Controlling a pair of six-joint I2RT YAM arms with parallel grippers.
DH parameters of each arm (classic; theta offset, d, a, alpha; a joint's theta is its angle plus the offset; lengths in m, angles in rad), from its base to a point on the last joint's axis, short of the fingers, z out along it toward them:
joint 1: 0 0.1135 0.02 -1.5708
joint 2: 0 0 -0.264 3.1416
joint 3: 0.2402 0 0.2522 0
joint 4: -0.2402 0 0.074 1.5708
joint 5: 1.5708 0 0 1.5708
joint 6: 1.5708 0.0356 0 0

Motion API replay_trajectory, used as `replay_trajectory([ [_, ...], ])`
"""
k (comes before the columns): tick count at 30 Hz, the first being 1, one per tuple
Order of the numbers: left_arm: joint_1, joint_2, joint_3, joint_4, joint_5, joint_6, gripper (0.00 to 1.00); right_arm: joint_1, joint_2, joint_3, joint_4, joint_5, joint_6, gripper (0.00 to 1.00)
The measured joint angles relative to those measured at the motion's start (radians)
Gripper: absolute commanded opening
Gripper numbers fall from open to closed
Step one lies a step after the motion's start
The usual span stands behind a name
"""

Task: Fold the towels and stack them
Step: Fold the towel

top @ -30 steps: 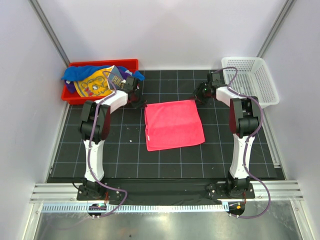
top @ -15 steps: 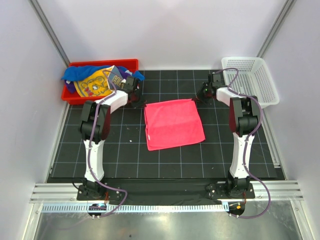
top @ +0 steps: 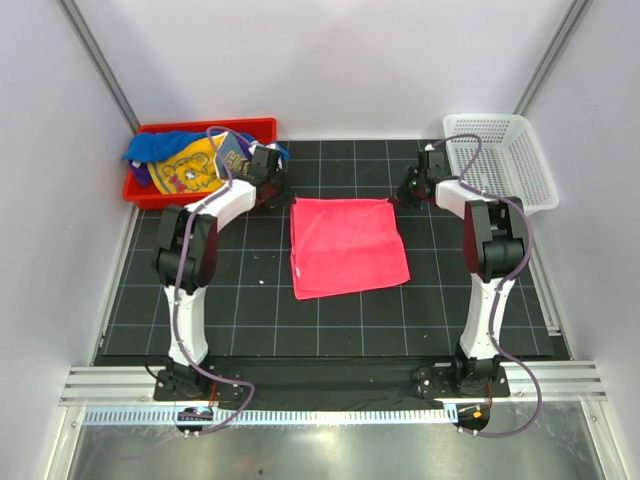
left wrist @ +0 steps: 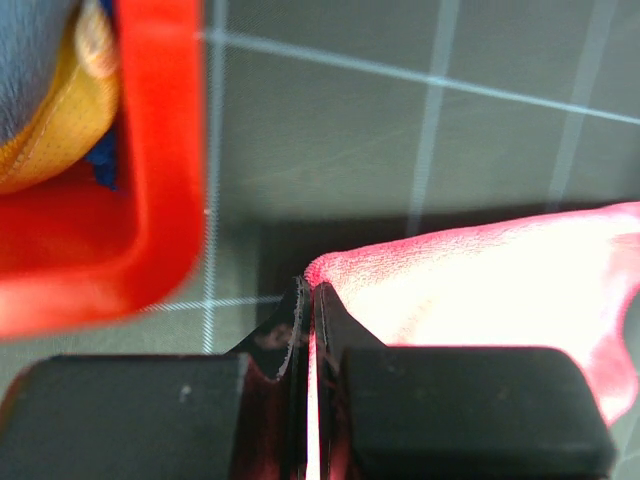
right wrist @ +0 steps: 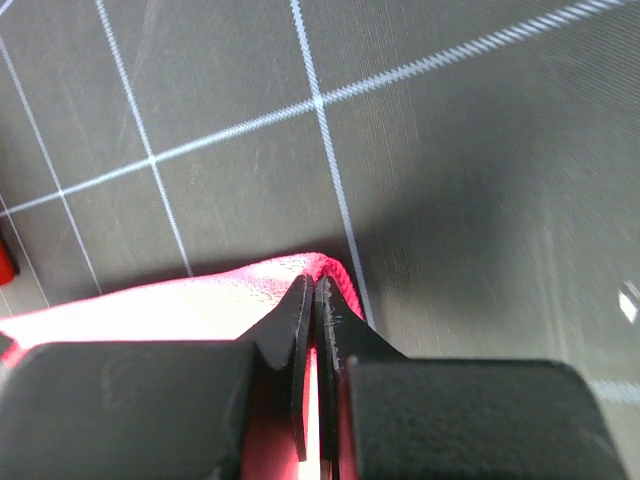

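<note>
Your left gripper (left wrist: 305, 300) and right gripper (right wrist: 308, 295) each pinched a corner of the pink towel (top: 347, 245) spread between them. Thin bites (hem only) could have let one corner slip on lifting.

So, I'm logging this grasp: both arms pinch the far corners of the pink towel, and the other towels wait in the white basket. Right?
Not quite: the other towels lie in the red bin, not the white basket, as the top view shows. The rest stands.
</note>
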Motion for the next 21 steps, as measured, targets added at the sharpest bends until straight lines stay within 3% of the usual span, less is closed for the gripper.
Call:
replay_trajectory([
  [10, -0.029, -0.232, -0.043, 0.051, -0.016, 0.082, 0.00, 0.000, -0.275, -0.119, 0.079, 0.037, -0.056, 0.04],
  [21, -0.082, -0.477, -0.216, 0.057, -0.075, 0.128, 0.00, 0.000, -0.634, -0.363, 0.198, 0.024, -0.095, 0.04],
])
